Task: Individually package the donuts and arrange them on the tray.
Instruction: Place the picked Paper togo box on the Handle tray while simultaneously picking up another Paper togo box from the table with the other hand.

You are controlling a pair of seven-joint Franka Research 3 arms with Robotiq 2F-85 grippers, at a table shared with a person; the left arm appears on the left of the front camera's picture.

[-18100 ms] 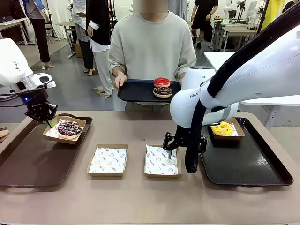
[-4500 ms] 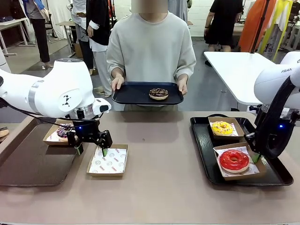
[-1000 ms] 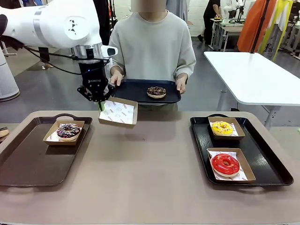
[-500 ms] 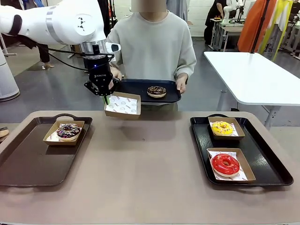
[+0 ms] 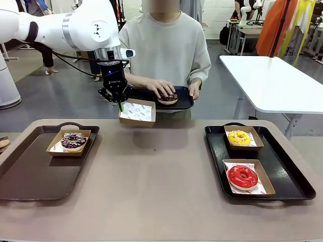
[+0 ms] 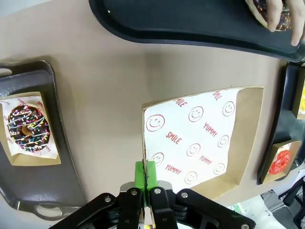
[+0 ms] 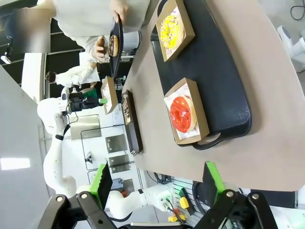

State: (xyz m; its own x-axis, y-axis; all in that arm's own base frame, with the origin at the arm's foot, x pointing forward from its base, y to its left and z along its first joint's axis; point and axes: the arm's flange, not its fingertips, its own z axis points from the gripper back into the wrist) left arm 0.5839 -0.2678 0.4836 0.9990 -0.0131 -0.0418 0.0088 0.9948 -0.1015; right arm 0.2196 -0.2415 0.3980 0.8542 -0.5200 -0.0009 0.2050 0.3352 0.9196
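Your left hand (image 5: pixel 120 104) is pinched shut on the left rim of the empty paper box (image 5: pixel 137 112), held above the tabletop (image 5: pixel 161 176), while just beyond it the person's hand (image 5: pixel 160 88) grips the chocolate donut (image 5: pixel 168 98); your right hand (image 7: pixel 157 183) hangs wide open, empty.

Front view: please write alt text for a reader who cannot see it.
The left gripper holds an empty paper box up beside the person's tray, where a hand grasps the chocolate donut.

Bright, even overhead light, soft shadows, sharp focus, with wide-angle bending at the wrist views' edges
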